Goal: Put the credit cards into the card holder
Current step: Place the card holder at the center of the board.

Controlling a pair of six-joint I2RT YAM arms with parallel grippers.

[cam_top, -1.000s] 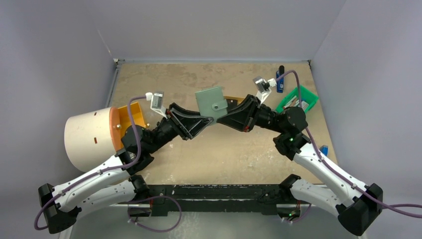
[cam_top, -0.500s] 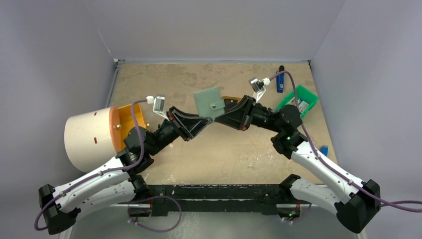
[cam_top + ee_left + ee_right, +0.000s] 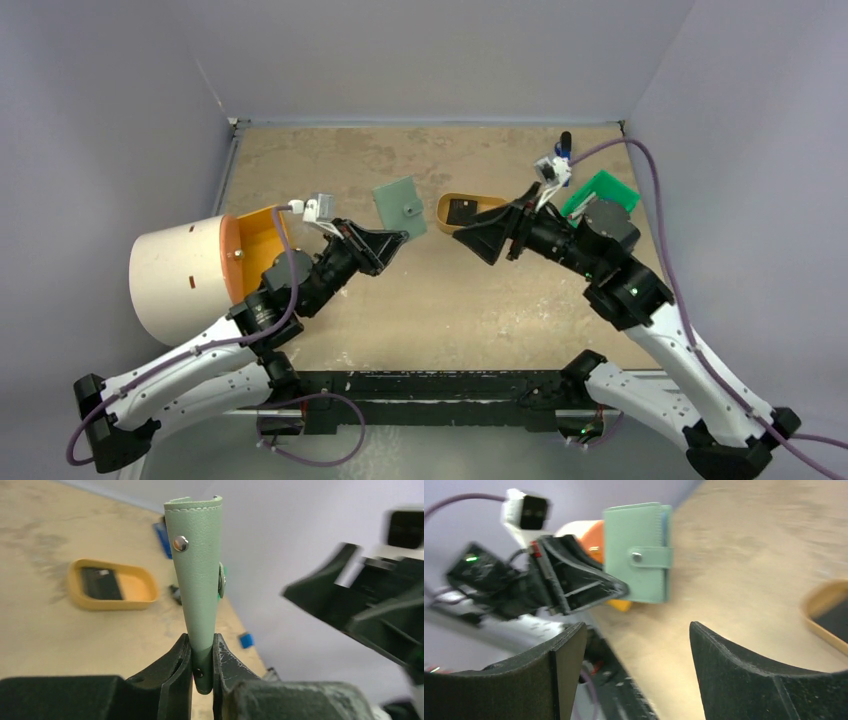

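- Two arms face each other over the table; far left, a white cylinder with an orange inside lies on its side, well apart from the work.
- Left gripper: clenched on the lower edge of the card holder, which stands upright above the fingers, clear of the table — nothing else supports it.
- Holder's snap tab looks fastened across its edge in the right wrist view. Judged from that, no card goes in until the tab is popped, and tugging at it could pull the soft wallet out of so narrow a pinch or swing it round.
- Right gripper: released, jaws wide and empty, pointed at the holder with a gap between.
- Just behind it lies the tan oval tray with a small black square item inside; a careless sweep of the arm could knock the tray.
- Farther right sits a green bin. I cannot tell where the credit cards are — a blind reach there risks grabbing the wrong thing.
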